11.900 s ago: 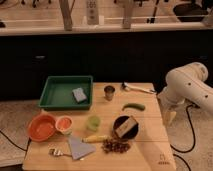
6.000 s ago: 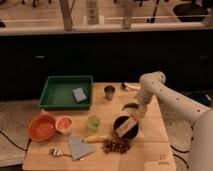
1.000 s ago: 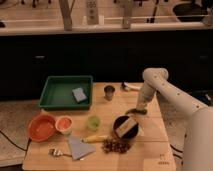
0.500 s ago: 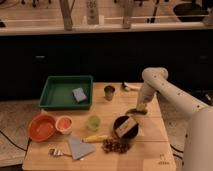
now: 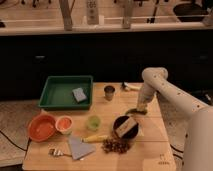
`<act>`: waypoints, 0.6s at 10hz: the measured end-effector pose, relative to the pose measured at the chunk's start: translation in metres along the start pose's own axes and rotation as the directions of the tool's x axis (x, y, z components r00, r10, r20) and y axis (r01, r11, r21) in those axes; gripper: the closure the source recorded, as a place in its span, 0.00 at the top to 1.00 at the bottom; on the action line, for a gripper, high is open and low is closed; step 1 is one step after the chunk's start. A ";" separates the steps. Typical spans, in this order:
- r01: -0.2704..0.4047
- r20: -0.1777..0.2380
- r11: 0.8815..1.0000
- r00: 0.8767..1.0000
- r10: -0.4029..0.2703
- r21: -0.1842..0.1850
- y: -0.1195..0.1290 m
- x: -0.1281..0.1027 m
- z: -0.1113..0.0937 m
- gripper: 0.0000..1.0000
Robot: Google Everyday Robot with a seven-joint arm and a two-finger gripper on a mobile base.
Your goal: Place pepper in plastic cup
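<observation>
Gripper (image 5: 141, 108): held low at the pepper (image 5: 133, 111), right of the table (image 5: 150, 152); whether it is parted or clamped cannot be told.
Pepper: seen lying on the table beside the dark bowl (image 5: 125, 127).
Green plastic cup (image 5: 93, 122): well apart; lifting, carrying and release are judged outstanding.

We see the gripper (image 5: 142, 106) lowered to the wooden table (image 5: 150, 150), at the green pepper (image 5: 132, 111) on the table's right side. The green plastic cup (image 5: 93, 122) stands well apart to the left, between a small orange bowl (image 5: 64, 123) and a black bowl (image 5: 120, 133). A green tray (image 5: 57, 92) at the rear left holds a grey sponge (image 5: 78, 94).
</observation>
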 end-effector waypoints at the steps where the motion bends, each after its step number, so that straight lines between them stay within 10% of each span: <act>1: 0.000 -0.004 1.000 1.000 0.000 -0.003 0.006 -0.001 -0.001 0.49; 6: 0.001 -0.006 0.999 1.000 -0.001 0.033 -0.018 -0.006 -0.001 0.80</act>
